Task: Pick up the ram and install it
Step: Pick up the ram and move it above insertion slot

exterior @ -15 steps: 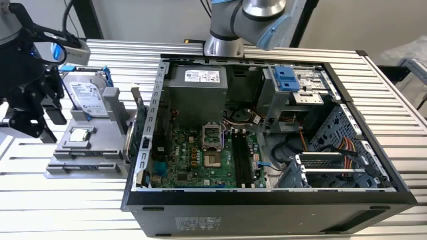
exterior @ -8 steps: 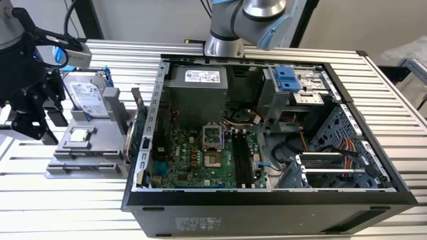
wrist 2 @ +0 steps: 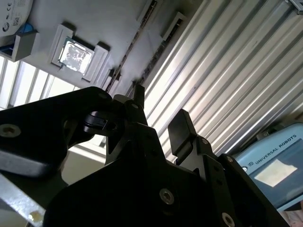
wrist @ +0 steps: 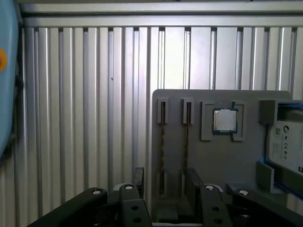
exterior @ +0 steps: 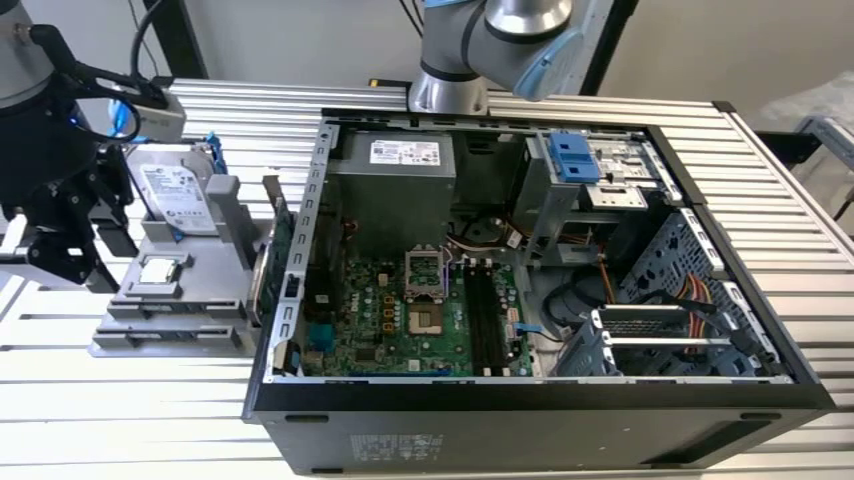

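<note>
Two ram sticks stand on edge in the slots of a grey holder (wrist: pixel 222 161); in the first wrist view they are thin lines, ram (wrist: pixel 163 135) and ram (wrist: pixel 187 137). In the exterior view the ram (exterior: pixel 275 215) stands at the holder's side nearest the camera. My gripper (wrist: pixel 165 182) is open above the holder, with one ram line lying between its fingers (wrist: pixel 138 177) and apart from them. In the second wrist view the gripper (wrist 2: pixel 158 113) is open, and the ram (wrist 2: pixel 130 49) is a dark line beyond it. In the exterior view the gripper (exterior: pixel 80 260) hangs at the far left.
The holder also carries a square silver processor (wrist: pixel 224 120) and a hard drive (exterior: pixel 180 195). An open computer case (exterior: pixel 534 400) lies on the ribbed metal table (exterior: pixel 134 410), its motherboard showing dark memory slots (exterior: pixel 483 320). A second arm's base (exterior: pixel 447 85) stands behind the case.
</note>
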You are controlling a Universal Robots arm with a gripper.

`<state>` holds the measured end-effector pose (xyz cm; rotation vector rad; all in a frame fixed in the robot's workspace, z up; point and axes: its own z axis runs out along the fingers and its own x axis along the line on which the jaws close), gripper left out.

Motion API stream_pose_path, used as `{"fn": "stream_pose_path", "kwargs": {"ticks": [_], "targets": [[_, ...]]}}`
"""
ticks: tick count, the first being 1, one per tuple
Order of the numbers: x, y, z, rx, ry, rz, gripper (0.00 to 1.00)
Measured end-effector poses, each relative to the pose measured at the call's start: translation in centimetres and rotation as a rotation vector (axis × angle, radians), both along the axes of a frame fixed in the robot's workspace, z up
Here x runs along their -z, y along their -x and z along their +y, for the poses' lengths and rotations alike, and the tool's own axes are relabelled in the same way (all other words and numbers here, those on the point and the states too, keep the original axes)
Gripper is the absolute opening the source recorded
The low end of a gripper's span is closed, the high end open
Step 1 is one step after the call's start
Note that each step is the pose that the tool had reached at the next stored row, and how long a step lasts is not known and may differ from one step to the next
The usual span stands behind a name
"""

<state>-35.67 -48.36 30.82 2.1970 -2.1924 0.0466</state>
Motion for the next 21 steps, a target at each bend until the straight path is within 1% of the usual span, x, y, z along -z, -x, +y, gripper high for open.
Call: {"fn": "stream_pose_path", "kwargs": {"ticks": [16,21], "targets": [[1.08,-0.05,0.07,0.0,0.0013,0.0001,1.0],[1.37,-0.25,0.09,0.0,0.0013,0.0001,1.0]]}}
